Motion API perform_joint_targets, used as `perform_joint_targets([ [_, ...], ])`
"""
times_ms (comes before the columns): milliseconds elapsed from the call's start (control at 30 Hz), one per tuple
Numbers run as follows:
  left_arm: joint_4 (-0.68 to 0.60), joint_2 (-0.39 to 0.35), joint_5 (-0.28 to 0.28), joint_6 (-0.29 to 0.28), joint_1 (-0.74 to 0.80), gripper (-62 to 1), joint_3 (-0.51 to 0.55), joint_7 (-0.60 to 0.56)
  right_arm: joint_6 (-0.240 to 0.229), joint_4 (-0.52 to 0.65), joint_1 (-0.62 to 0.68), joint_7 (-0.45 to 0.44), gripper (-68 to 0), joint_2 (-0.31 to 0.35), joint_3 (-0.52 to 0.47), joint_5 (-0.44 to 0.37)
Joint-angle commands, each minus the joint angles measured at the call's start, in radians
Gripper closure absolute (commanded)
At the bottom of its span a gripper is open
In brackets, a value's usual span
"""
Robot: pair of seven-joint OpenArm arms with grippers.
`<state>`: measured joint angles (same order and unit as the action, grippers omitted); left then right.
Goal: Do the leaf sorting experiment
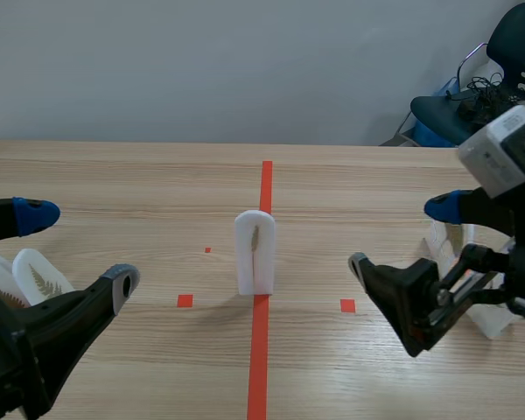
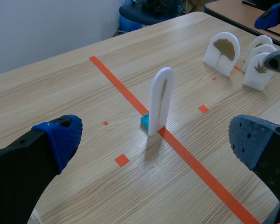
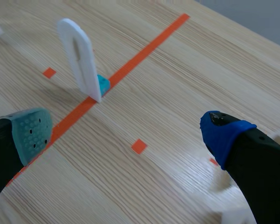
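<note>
Now upright at frame centre: tall white arched plastic leaf card (image 1: 255, 252). Left gripper (image 1: 79, 249) and right gripper (image 1: 401, 234) at lower corners, spread, empty. Easily toppled if nudged by one finger first.

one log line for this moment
left gripper open | right gripper open | white arched leaf card upright on tape line | small teal block at its base

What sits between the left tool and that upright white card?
Just bare table and tape squares, from left tool to card, in the left wrist view.
</note>
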<state>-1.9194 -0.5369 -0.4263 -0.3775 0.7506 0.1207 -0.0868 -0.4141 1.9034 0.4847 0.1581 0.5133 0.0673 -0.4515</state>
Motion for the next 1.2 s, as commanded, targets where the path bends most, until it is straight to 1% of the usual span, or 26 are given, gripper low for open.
perform_joint_targets([
  [0,-0.006,0.005,-0.006,-0.002,-0.001,-62.3,0.001,-0.018,0.014,-0.043,-0.064,-0.019,-67.9,-0.012,0.027,0.02],
  [67,-0.006,0.005,-0.006,-0.002,-0.001,-62.3,0.001,-0.018,0.036,-0.104,-0.12,-0.021,-67.9,-0.036,0.086,0.045],
  [200,-0.006,0.005,-0.006,-0.002,-0.001,-62.3,0.001,-0.018,0.035,-0.257,-0.24,-0.076,-67.9,-0.095,0.195,0.1],
  [400,-0.006,0.005,-0.006,-0.002,-0.001,-62.3,0.001,-0.018,0.036,-0.478,-0.402,-0.124,-67.9,-0.205,0.333,0.173],
  [433,-0.006,0.005,-0.006,-0.002,-0.001,-62.3,0.001,-0.018,0.036,-0.515,-0.427,-0.125,-67.1,-0.224,0.352,0.185],
  [500,-0.006,0.005,-0.006,-0.002,-0.001,-62.3,0.001,-0.018,0.04,-0.588,-0.473,-0.125,-61.6,-0.262,0.385,0.2],
  [600,-0.006,0.005,-0.006,-0.002,-0.001,-62.3,0.001,-0.018,0.064,-0.676,-0.529,-0.139,-50.6,-0.315,0.42,0.209],
  [700,-0.006,0.005,-0.006,-0.002,-0.001,-62.3,0.001,-0.018,0.071,-0.716,-0.559,-0.143,-42.0,-0.351,0.444,0.246],
  [867,-0.006,0.005,-0.006,-0.002,-0.001,-62.3,0.001,-0.018,0.082,-0.717,-0.563,-0.143,-27.7,-0.358,0.458,0.25],
  [1000,-0.006,0.005,-0.006,-0.002,-0.006,-62.3,0.001,-0.018,0.081,-0.717,-0.563,-0.142,-13.6,-0.356,0.458,0.25],
  [1100,-0.005,0.005,-0.006,-0.002,-0.009,-62.3,0.001,-0.018,0.081,-0.716,-0.562,-0.138,-7.4,-0.355,0.458,0.25],
  [1167,-0.005,0.005,-0.006,-0.002,-0.009,-62.3,0.001,-0.018,0.081,-0.709,-0.562,-0.138,-6.1,-0.355,0.457,0.25],
])
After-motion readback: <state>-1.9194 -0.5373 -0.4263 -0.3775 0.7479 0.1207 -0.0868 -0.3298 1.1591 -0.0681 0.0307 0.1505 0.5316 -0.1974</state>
